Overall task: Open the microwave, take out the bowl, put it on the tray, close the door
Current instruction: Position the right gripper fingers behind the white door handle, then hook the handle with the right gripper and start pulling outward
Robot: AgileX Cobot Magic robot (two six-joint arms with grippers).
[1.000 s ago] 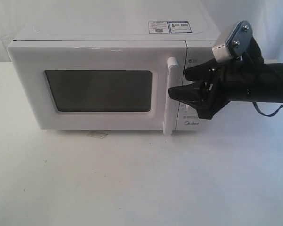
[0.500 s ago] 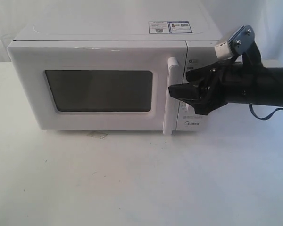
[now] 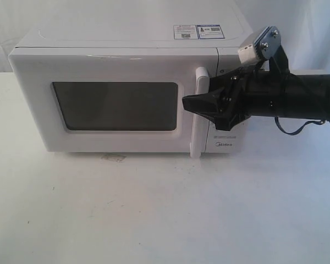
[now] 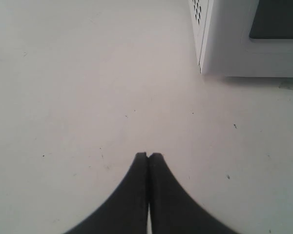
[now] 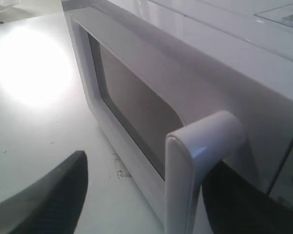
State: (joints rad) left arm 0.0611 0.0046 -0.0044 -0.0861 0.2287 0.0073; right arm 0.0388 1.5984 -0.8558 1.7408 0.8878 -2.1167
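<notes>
Door handle (image 5: 198,161) within wide-spread right tool (image 5: 147,165)

One microwave (image 3: 115,63), two stickers (image 3: 185,31), two hands (image 4: 148,158) (image 3: 198,94)

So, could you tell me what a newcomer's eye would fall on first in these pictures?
The big white microwave on the white table, its door closed, dominates the exterior view. Next comes the black right end effector, reaching in from the right with its jaws open on either side of the door's vertical handle. The left end effector is shut, over bare table beside the microwave.
</notes>
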